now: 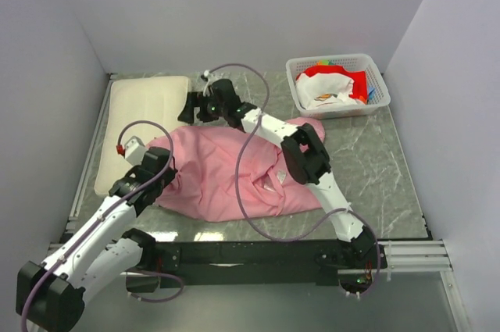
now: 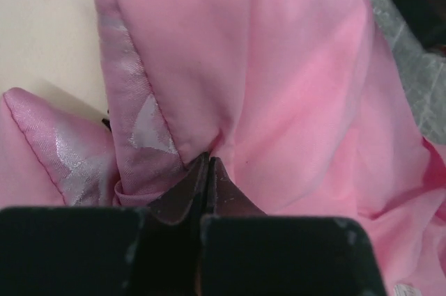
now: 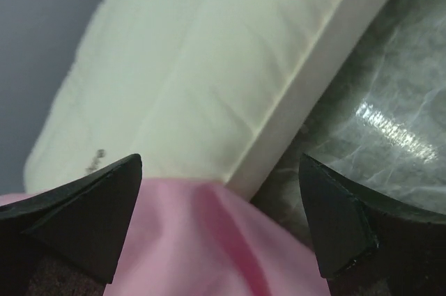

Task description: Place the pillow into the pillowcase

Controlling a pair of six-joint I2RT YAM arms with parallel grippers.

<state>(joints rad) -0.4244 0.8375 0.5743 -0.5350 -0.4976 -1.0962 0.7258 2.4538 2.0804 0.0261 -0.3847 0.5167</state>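
The left end effector (image 2: 208, 165) is pinching shut on a hemmed fold of the pillowcase (image 1: 226, 172), likely holding its mouth towards the pillow (image 1: 144, 125). The right end effector (image 3: 223, 170) is hanging wide open over the pillow's edge, seemingly readying a grab. Only the left wrist view is showing the pinch; the top and right wrist views are showing the pillow lying outside, beside the pillowcase.

Near-right part of the table (image 1: 375, 162) is bare marble, plenty of room there. Left side's crowded: pillow (image 1: 144, 121) hugs the left edge, pillowcase (image 1: 223, 176) heaped mid-table right against it. Basket (image 1: 337, 64) blocks the far-right corner.
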